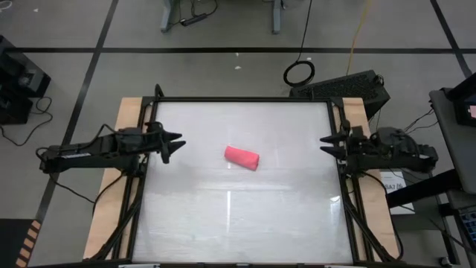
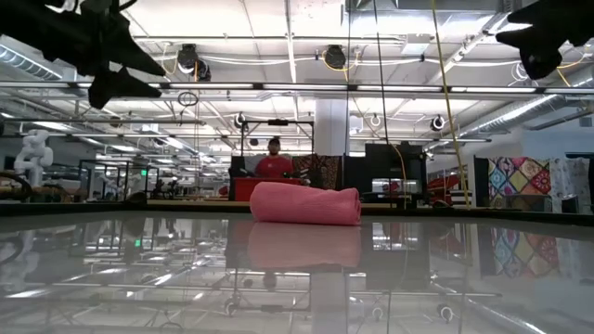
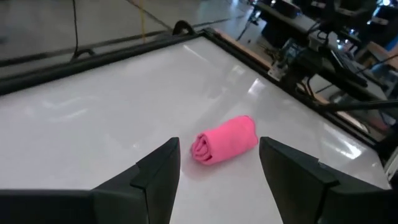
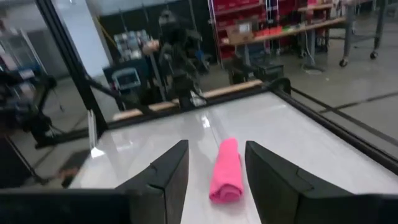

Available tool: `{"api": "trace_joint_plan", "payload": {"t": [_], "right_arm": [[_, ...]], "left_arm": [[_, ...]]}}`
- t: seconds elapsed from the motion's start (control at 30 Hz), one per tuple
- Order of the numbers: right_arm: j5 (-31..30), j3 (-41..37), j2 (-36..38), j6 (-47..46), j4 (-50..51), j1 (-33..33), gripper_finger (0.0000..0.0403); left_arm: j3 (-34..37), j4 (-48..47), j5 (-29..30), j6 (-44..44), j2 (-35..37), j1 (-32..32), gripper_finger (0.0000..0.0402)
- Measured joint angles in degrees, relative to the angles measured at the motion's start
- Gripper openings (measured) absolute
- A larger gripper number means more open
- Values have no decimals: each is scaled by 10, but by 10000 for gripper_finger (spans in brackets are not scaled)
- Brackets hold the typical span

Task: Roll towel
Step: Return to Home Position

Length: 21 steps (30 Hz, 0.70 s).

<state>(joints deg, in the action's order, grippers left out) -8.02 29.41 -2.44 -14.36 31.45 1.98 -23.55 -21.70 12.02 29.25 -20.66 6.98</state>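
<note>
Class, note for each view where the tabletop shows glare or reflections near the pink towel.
High view: pale glare streaks on the table near the towel. Low view: the glossy top mirrors the towel right beneath it. Left wrist view: bright glare patches on the table beyond the towel.

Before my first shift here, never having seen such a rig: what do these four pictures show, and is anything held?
It is a robot with two dark arms at a white table. One picture looks straight down, one looks level across the tabletop, and two come from cameras on the arms' wrists, past their own fingers. The left gripper hangs over the table's left side, the right gripper at its right edge; both are open and hold nothing. On the table lies the pink towel, rolled into a short cylinder near the middle, apart from both grippers.
</note>
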Motion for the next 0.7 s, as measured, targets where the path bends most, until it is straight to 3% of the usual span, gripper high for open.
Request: {"api": "trace_joint_plan", "payload": {"t": [0.23, 0.7], "right_arm": [[5, -21, 15, -27, -15, 0, 148], [9, -21, 14, -35, -26, 0, 148]], "left_arm": [[2, -13, -34, 16, -2, 0, 224], [2, -14, -38, 16, -2, 0, 224]]}}
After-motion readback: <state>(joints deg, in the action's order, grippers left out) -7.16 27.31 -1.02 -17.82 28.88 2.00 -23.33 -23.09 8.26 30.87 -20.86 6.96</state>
